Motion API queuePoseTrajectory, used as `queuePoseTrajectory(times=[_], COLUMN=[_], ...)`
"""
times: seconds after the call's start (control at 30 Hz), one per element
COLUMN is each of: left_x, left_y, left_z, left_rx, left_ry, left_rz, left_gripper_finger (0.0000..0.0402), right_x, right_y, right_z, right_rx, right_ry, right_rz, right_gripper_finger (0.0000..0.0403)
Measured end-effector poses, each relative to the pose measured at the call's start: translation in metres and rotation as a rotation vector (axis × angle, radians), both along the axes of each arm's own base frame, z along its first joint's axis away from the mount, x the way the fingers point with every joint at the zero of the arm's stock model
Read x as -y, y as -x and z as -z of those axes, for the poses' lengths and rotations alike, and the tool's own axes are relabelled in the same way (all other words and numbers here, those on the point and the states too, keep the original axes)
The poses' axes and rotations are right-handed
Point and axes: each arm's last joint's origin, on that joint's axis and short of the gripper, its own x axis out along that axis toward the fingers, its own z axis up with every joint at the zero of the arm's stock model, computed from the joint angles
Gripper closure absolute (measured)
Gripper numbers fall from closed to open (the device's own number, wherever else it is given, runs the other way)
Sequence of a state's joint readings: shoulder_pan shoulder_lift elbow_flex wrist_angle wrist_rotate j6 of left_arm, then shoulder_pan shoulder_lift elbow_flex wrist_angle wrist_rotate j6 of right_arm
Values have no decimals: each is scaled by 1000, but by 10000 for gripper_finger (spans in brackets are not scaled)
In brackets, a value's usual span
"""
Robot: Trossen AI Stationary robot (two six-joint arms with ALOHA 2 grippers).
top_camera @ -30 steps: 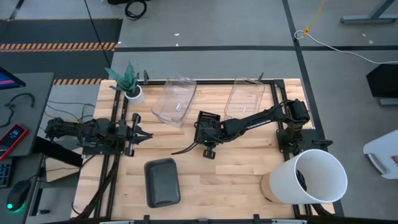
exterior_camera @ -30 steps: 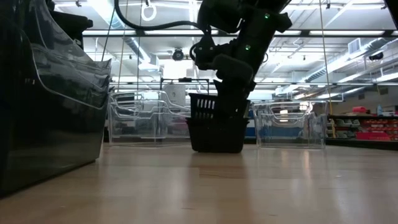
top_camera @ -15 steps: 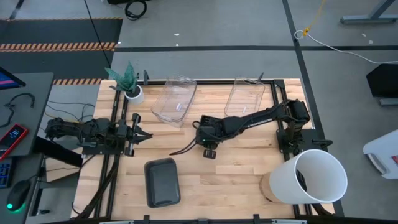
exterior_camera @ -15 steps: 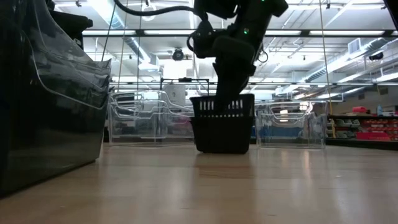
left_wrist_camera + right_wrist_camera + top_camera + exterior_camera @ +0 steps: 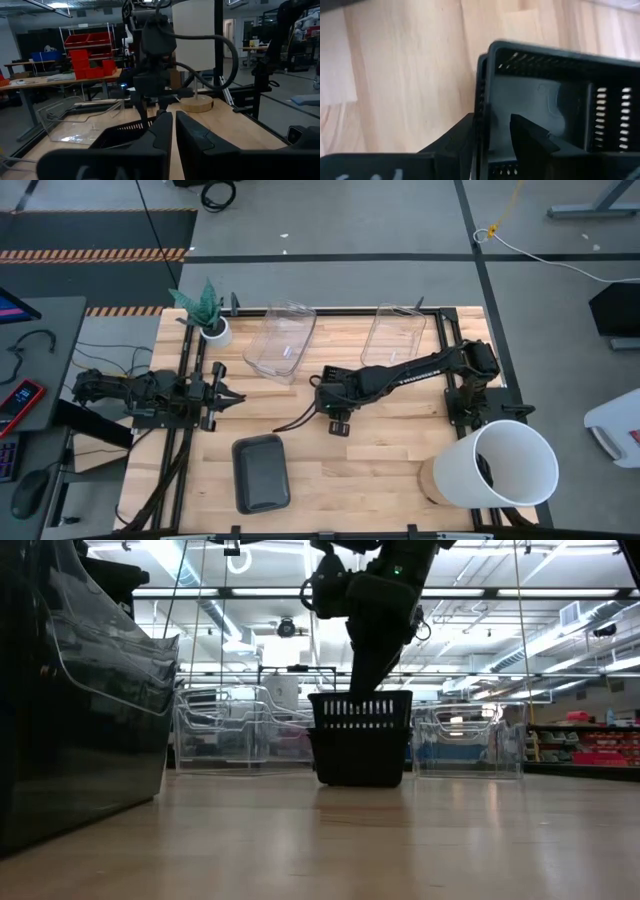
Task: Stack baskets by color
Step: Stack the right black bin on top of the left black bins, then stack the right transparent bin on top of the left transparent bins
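Seen from above, the right arm stretches across the wooden table (image 5: 380, 450), its end effector (image 5: 333, 402) over a small black basket (image 5: 340, 423) at the centre. Two clear baskets (image 5: 283, 340) (image 5: 392, 337) lie along the far edge, a dark-grey basket (image 5: 261, 472) near the front. The left end effector (image 5: 222, 396) waits at the left side, near a potted plant (image 5: 207, 313); a white bucket (image 5: 505, 463) stands at the right corner.

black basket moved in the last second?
Yes. In the low view the black basket was tilted left of the right clear tray; now it sits level, shifted slightly toward it.
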State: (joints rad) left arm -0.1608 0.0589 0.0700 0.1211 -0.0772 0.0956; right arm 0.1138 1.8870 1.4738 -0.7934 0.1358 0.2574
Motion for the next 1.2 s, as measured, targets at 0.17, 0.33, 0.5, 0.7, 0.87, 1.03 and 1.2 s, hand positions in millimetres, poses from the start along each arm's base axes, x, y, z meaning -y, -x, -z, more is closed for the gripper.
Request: queuePoseTrajectory(times=[0.17, 0.33, 0.5, 0.7, 0.87, 1.03, 1.2], left_x=[0, 0, 0, 0, 0, 0, 0], left_y=[0, 0, 0, 0, 0, 0, 0], left_z=[0, 0, 0, 0, 0, 0, 0], left_rx=[0, 0, 0, 0, 0, 0, 0], left_ry=[0, 0, 0, 0, 0, 0, 0], left_rz=[0, 0, 0, 0, 0, 0, 0], left_gripper_finger=[378, 372, 366, 368, 373, 367, 366], right_x=[-7, -12, -11, -12, -11, -12, -8], right_y=[8, 13, 13, 16, 21, 22, 35], right_z=[-9, -19, -17, 12, 32, 19, -21], right_rx=[-16, 26, 70, 123, 124, 76, 48], right_ry=[-4, 115, 292, 278, 252, 229, 304], right_rz=[-23, 1, 87, 125, 116, 61, 65], right_gripper_finger=[272, 273, 273, 273, 274, 274, 274])
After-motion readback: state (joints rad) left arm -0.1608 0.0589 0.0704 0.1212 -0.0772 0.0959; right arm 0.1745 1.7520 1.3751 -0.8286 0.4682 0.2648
